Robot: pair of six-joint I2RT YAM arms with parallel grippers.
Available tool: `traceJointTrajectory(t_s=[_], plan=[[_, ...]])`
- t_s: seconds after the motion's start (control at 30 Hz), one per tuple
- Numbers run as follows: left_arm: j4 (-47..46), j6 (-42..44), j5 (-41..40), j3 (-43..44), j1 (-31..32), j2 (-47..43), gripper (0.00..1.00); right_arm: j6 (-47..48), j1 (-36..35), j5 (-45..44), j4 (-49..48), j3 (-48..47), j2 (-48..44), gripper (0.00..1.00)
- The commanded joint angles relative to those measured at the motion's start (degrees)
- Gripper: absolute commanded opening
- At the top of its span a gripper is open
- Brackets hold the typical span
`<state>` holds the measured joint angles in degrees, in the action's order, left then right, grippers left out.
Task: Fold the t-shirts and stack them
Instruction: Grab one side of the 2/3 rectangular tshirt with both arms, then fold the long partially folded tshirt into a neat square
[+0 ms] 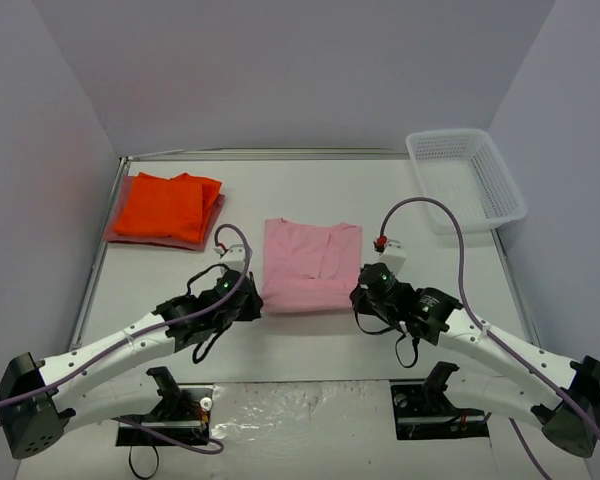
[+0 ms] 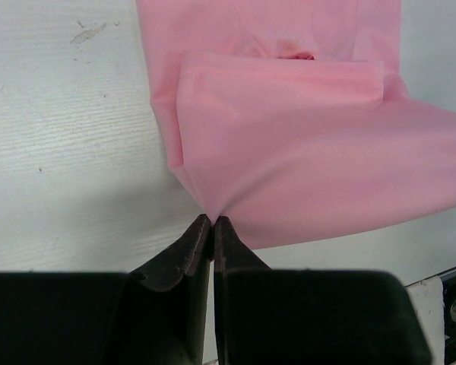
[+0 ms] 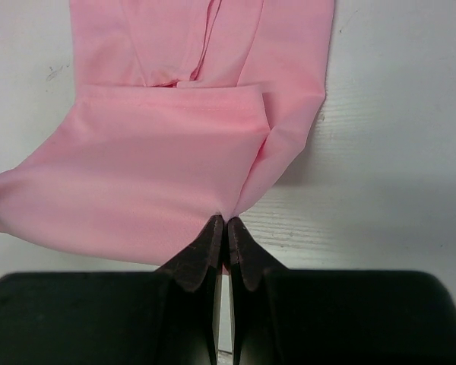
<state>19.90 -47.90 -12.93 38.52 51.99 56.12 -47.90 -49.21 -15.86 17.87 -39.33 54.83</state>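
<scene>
White table [image 1: 310,190] fills the middle of the top picture, with pale walls around it. Three shirts lie on it. One pink shirt [image 1: 310,265] sits in the middle of the frame, its near edge held up off the table. One orange shirt [image 1: 165,205] is folded in the upper left, and it lies on top of one pinkish-red shirt [image 1: 180,241], which peeks out along its edges. One white basket [image 1: 445,133] stands in the upper right, well apart from the shirts.

Two arms come up from the bottom of the frame. Both stretch forward and lean in toward the middle, staying low over the table. The left gripper [image 1: 252,305] is at the lower left corner of the pink shirt. Its two black fingers are squeezed together with the cloth pinched between their tips. The right gripper [image 1: 358,295] is at the lower right corner of the same shirt, and its fingers are squeezed on the cloth too. In both wrist pictures the pink cloth is pulled into a little point right at the fingertips, and the near part lies as a flap over the rest.
</scene>
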Motion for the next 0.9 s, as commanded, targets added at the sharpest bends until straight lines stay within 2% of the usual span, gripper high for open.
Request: traceJointTrajectory(t_s=[0.0,0.47,0.87], plan=[[-0.6,2.5,0.3,3.2,-1.8,0.6,0.02,1.0,0.3,-4.8,1.6,-2.7,0.9,0.0],[-3.9,5.8,4.0,6.6,-6.2,4.7,0.02,4.0,2.8,-6.4,-0.4,-6.5,6.1,0.0],[-6.3,9.8,9.2,10.6,-13.0,9.8,0.02,11.9,12.5,-1.7,-2.2,-12.0,10.8,0.0]])
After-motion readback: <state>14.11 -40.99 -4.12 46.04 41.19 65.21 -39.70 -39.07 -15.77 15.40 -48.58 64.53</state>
